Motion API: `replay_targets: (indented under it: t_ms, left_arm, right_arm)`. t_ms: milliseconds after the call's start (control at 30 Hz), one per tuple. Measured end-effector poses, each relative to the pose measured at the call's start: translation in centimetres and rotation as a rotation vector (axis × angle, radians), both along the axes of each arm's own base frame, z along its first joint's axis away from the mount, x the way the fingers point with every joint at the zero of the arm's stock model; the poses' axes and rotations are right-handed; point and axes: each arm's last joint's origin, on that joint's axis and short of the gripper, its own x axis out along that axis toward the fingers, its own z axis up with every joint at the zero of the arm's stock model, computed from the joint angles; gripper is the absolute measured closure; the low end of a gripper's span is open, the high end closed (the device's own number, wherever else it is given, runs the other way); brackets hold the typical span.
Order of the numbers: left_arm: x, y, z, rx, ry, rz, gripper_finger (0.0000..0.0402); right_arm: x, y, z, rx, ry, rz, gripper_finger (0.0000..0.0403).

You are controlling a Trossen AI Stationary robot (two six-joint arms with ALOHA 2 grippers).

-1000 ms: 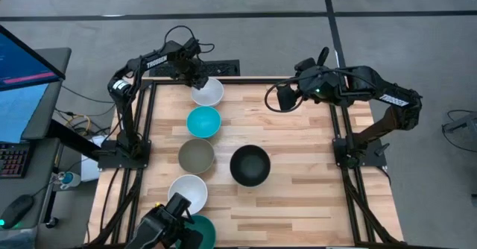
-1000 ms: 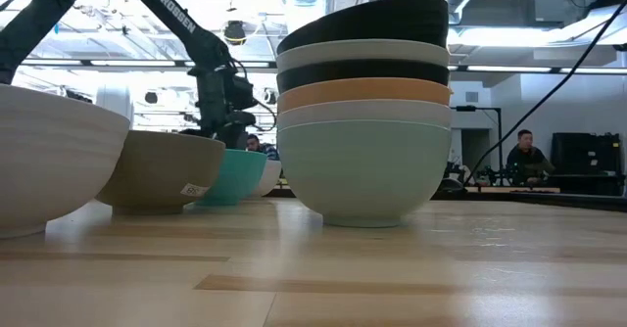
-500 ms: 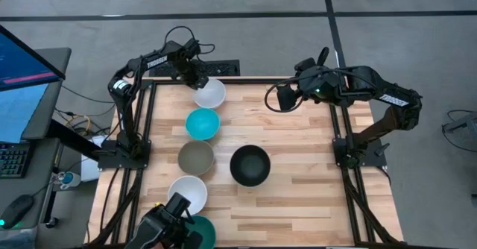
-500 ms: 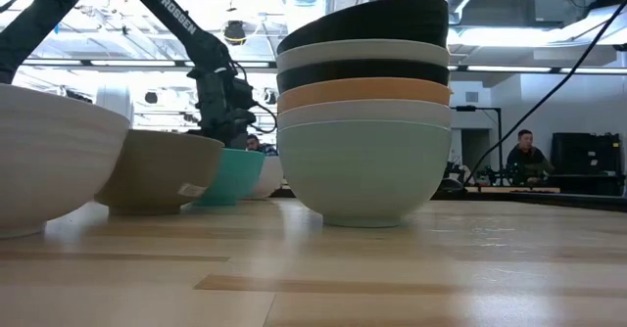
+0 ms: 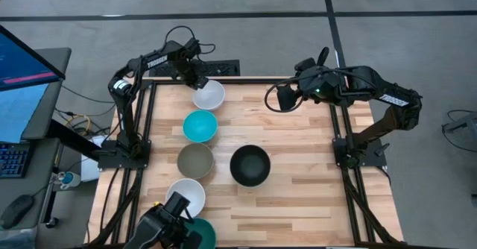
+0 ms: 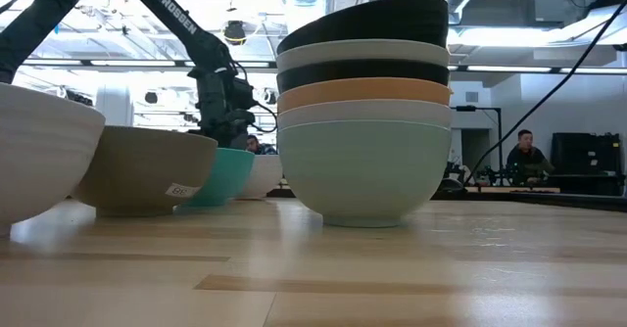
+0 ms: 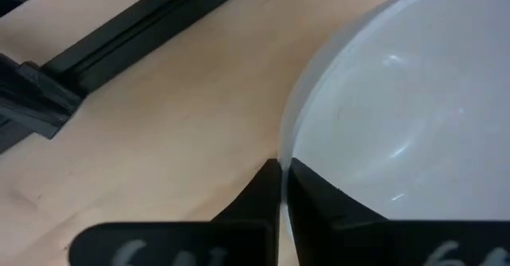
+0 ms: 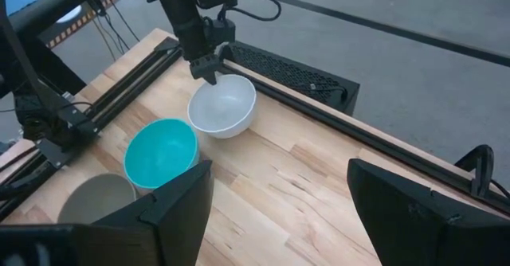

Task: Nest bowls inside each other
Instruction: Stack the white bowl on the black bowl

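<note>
Bowls sit in a line down the left half of the table: a white bowl at the far end, then turquoise, taupe and another white. A nested stack of 6 stands beside them. The left gripper pinches the far white bowl's rim, 1 finger inside, 1 outside. Smooth, stiff and probably light, that bowl looks slippery and breakable, so the rim is likely the best hold. The right gripper hovers with fingers spread over the table's far right.
</note>
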Motion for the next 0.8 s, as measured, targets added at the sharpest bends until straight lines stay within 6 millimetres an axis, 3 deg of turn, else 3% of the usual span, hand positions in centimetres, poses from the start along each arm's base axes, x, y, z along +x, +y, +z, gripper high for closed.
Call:
replay_targets:
  t_ms: [167,267,367,500,700,800]
  left_arm:
    - [0.4,0.7,3.0,0.045,-0.029,-0.009,0.04]
    - [1.2,1.0,6.5,0.095,-0.074,-0.024,0.0401]
    - [2.8,-0.2,10.0,0.132,-0.105,-0.079,0.0401]
    - [6.2,-4.9,14.1,0.169,-0.075,-0.241,0.0401]
    - [11.5,-14.7,20.0,0.331,-0.171,-0.497,0.0401]
    - [13.1,-18.7,20.9,0.346,-0.254,-0.555,0.0401]
  right_arm:
    - [0.0,-0.1,0.0,-0.001,0.007,-0.002,0.0094]
    - [-0.1,-0.2,-0.1,-0.026,0.039,0.021,0.0097]
    - [-0.8,-0.7,0.2,-0.017,0.022,-0.01,0.0097]
    - [-3.1,-1.6,1.2,-0.033,-0.013,-0.071,0.0097]
    - [-6.9,-2.2,2.7,-0.055,-0.081,-0.127,0.0097]
    - [-8.5,-2.2,3.1,-0.065,-0.088,-0.142,0.0097]
